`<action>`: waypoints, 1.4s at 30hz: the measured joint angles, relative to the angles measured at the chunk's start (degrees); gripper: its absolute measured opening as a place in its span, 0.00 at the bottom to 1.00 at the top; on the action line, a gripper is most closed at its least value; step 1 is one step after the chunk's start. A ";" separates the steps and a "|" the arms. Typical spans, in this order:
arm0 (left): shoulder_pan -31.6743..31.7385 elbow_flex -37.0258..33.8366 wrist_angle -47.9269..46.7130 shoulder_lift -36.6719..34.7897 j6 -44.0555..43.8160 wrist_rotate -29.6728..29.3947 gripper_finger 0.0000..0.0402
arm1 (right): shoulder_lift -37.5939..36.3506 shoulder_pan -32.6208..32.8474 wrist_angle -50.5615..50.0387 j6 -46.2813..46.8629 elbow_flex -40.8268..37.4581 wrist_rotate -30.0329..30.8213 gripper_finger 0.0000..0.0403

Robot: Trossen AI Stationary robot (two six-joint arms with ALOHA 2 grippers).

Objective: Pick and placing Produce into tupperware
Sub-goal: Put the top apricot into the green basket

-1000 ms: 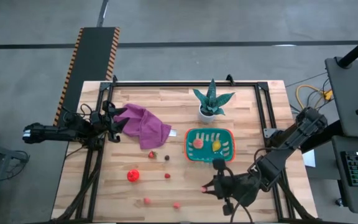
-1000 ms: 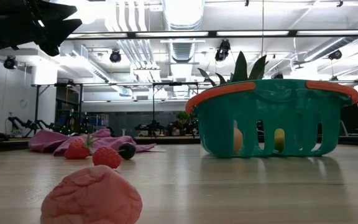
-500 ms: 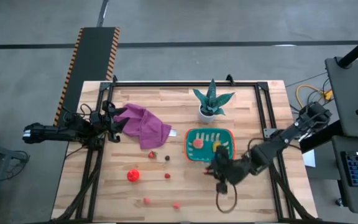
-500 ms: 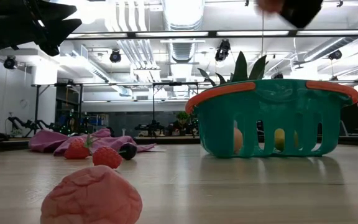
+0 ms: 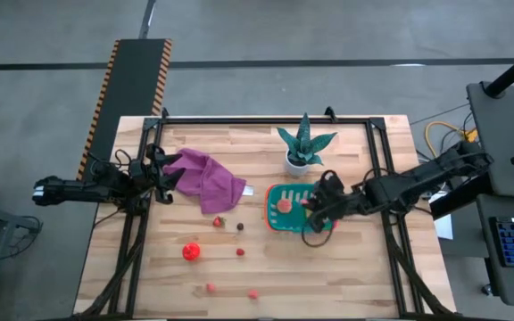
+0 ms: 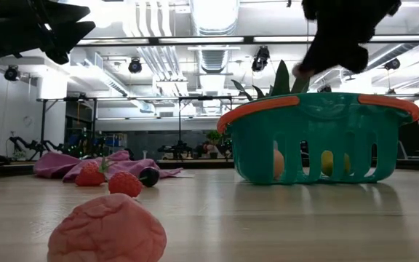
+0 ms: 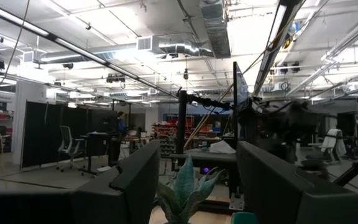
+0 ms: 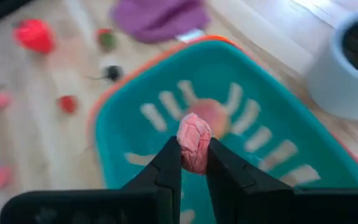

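The teal tub (image 5: 300,208) with an orange rim sits on the table right of centre; a peach-orange fruit (image 5: 285,204) lies inside, and the low view shows a yellow one (image 6: 327,163) too. My right gripper (image 8: 193,163) hovers over the tub (image 8: 229,118), shut on a pink wrinkled fruit (image 8: 194,140). Loose produce lies left of the tub: a red piece (image 5: 191,251), a strawberry (image 5: 219,221), a dark piece (image 5: 239,226), small red and pink ones (image 5: 240,252) (image 5: 211,287) (image 5: 252,292). My left gripper (image 5: 163,175) waits open at the table's left edge. My right gripper pinches the pink wrinkled fruit's lower half (image 8: 194,160) between its two fingers, which reach it from the table's right side, slanting down. The fruit is lifted clear above the tub's inside, its top standing out past the fingertips.
A purple cloth (image 5: 207,178) lies at the left far part of the table beside my left gripper. A green spiky plant in a white pot (image 5: 303,147) stands just beyond the tub. A black frame (image 5: 382,169) runs along the table's edges.
My right gripper, shut on the pink fruit, has come down from above the near right part of the table and swung toward the far edge, ending over the tub. The fruit has travelled with it. In the low view the arm has come into sight above the tub.
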 joint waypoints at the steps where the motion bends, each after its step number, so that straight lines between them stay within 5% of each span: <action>1: 0.00 0.02 0.03 0.06 0.02 -0.01 0.49 | 0.29 -0.39 -0.67 1.48 -0.04 0.01 0.12; 14: 0.00 0.02 0.01 0.00 0.02 0.00 0.49 | 7.14 -0.69 -11.81 10.92 3.84 1.09 0.12; 29: 0.00 0.01 -0.04 0.06 0.42 0.00 0.49 | 25.22 -1.36 -39.56 14.22 23.04 4.37 0.12; 42: 0.00 0.02 -0.05 0.20 0.41 0.02 0.49 | 28.54 -2.81 -42.22 14.52 24.20 2.45 0.12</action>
